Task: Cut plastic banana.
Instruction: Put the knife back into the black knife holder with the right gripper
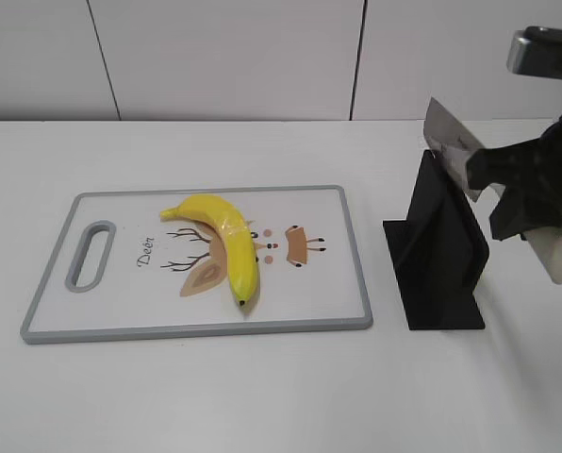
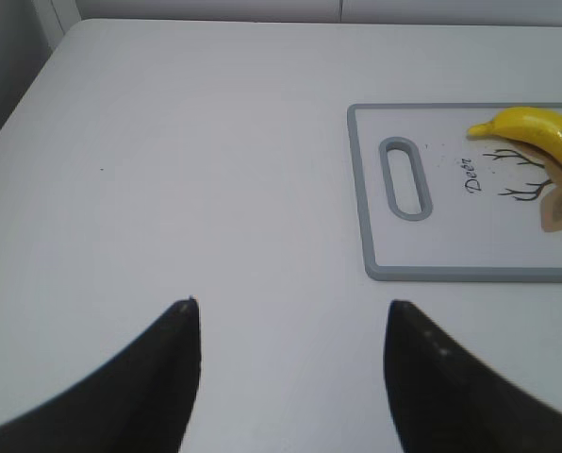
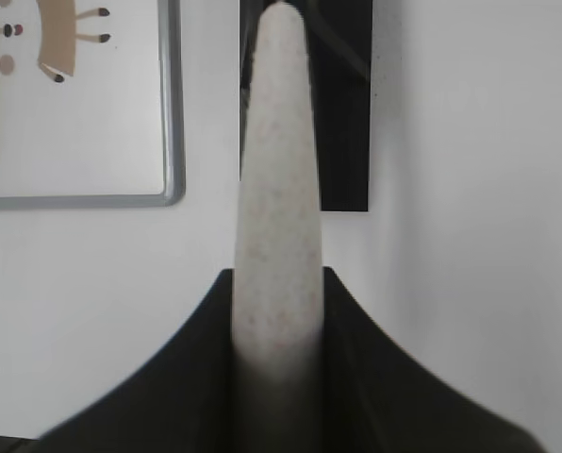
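A yellow plastic banana [image 1: 226, 241] lies on a white cutting board with a grey rim [image 1: 196, 329]; both also show in the left wrist view, the banana [image 2: 540, 132] at the right edge. My right gripper [image 1: 507, 184] is shut on a knife [image 1: 448, 135] with a pale speckled handle, held in the air above the black knife stand [image 1: 441, 255], to the right of the board. In the right wrist view the handle [image 3: 276, 170] sits clamped between the jaws [image 3: 277, 274]. My left gripper [image 2: 290, 311] is open and empty over bare table, left of the board [image 2: 470, 274].
The black stand [image 3: 342, 113] stands on the white table just right of the board's rim [image 3: 173, 113]. A white wall runs behind the table. The left arm does not show in the exterior view.
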Controlling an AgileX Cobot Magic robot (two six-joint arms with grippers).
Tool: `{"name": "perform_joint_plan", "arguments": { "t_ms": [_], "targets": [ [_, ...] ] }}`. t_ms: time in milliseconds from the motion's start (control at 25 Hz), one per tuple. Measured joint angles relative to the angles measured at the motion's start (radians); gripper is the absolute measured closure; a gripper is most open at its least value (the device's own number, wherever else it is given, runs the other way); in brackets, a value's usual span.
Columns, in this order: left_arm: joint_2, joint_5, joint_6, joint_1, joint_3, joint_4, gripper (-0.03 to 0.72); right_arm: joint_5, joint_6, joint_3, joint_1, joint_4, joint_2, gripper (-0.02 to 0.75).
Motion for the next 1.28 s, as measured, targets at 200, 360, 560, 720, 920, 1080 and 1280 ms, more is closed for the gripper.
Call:
{"name": "perform_joint_plan", "arguments": {
  "t_ms": [200, 360, 560, 720, 920, 1080, 1280],
  "targets": [
    [0.000, 0.000, 0.000, 0.000, 0.000, 0.000, 0.107, 0.002, 0.000, 0.000, 0.000, 0.001, 0.092, 0.570],
    [0.000, 0.000, 0.000, 0.000, 0.000, 0.000, 0.107, 0.010, 0.000, 0.000, 0.000, 0.012, 0.123, 0.570],
    [0.000, 0.001, 0.000, 0.000, 0.000, 0.000, 0.107, 0.011, -0.011, 0.000, 0.000, 0.021, 0.124, 0.566],
    [0.000, 0.001, 0.000, 0.000, 0.000, 0.000, 0.107, 0.014, -0.061, 0.000, 0.000, 0.064, 0.124, 0.360],
    [0.000, 0.001, 0.000, 0.000, 0.000, 0.000, 0.107, 0.015, -0.109, 0.000, 0.000, 0.090, 0.124, 0.104],
    [0.000, 0.001, 0.000, 0.000, 0.000, 0.000, 0.107, 0.026, -0.143, 0.000, 0.000, 0.095, 0.097, 0.092],
    [0.000, 0.001, 0.001, 0.000, 0.000, 0.000, 0.108, 0.074, -0.209, 0.000, 0.000, 0.096, -0.051, 0.094]
  ]
}}
